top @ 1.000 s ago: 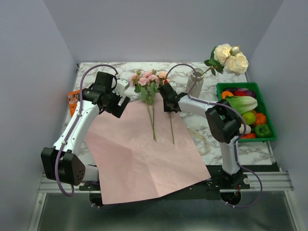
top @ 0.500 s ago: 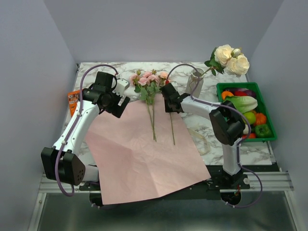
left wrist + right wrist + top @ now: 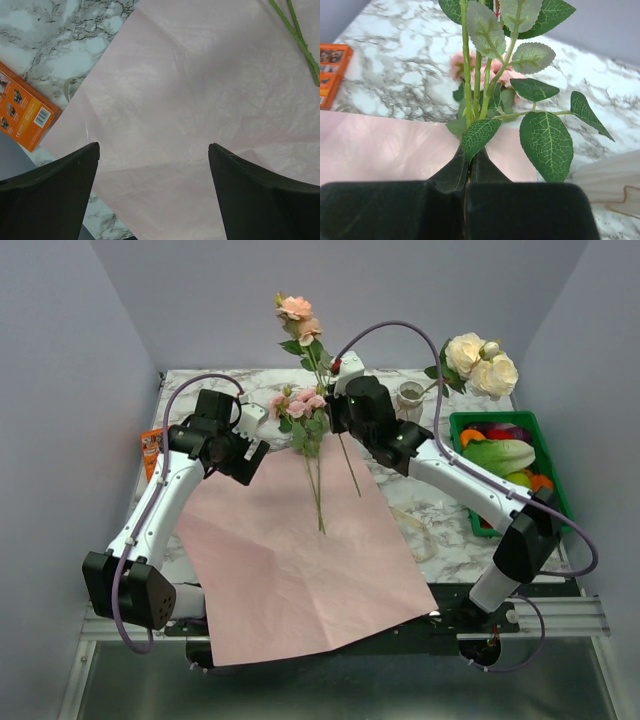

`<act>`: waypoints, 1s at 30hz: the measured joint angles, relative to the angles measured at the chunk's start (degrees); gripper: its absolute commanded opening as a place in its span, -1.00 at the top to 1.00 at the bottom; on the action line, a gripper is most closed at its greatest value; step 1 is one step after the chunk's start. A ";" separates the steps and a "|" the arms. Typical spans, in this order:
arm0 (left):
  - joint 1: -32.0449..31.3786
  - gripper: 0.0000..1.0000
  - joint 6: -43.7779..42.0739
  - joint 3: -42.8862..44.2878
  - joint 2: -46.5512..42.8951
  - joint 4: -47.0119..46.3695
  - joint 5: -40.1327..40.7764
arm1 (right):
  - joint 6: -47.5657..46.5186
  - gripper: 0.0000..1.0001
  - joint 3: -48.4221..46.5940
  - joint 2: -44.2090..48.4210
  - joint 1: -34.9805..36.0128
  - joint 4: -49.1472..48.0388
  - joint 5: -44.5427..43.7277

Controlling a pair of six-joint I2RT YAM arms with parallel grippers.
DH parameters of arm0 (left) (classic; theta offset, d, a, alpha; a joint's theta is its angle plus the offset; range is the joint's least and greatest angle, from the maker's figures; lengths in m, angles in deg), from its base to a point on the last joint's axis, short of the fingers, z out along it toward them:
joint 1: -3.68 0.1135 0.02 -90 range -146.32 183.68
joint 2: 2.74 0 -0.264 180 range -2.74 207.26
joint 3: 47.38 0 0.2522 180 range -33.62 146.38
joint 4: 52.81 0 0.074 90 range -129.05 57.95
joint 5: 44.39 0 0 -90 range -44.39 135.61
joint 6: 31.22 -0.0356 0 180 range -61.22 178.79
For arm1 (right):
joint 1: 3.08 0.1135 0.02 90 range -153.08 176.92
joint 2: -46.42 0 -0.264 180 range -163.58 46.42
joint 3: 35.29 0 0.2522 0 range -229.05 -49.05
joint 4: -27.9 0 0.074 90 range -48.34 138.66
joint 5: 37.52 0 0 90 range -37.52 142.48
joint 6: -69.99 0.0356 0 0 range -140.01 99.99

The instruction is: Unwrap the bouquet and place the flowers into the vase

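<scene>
Across the marble table [image 3: 210, 380] lies the flat pink paper [image 3: 290, 550], a green crate [image 3: 500, 416] of vegetables at the right edge. Pink flowers [image 3: 303, 408] rest at the paper's far end, stems toward the arms. Right jaws are pressed together on a peach stem [image 3: 297, 310] — held upright above the table, left of the vase [image 3: 409, 397]. Left jaws hover over the paper near an orange box [image 3: 152, 450] — spread wide.

No legible text — just a barcode [image 3: 43, 116] on orange packet [image 3: 22, 120]
</scene>
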 measured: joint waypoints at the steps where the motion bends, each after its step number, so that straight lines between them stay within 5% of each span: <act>1: 0.00 -0.97 0.02 0.00 -0.17 0.00 0.00 | -1.49 0.99 0.35 0.70 0.74 -1.22 -0.07; 9: 0.00 -0.97 0.04 0.00 -0.66 -0.02 -0.48 | -20.83 0.99 11.76 7.96 5.35 -24.59 -3.67; 15: 0.00 -0.97 0.09 0.00 -0.68 -0.09 -0.79 | -39.23 0.99 9.18 4.92 3.74 -48.13 -6.62; 30: 0.28 -0.97 -0.07 -0.07 -1.51 -0.28 -0.83 | -46.88 0.99 1.18 -2.32 -6.19 -63.93 -8.02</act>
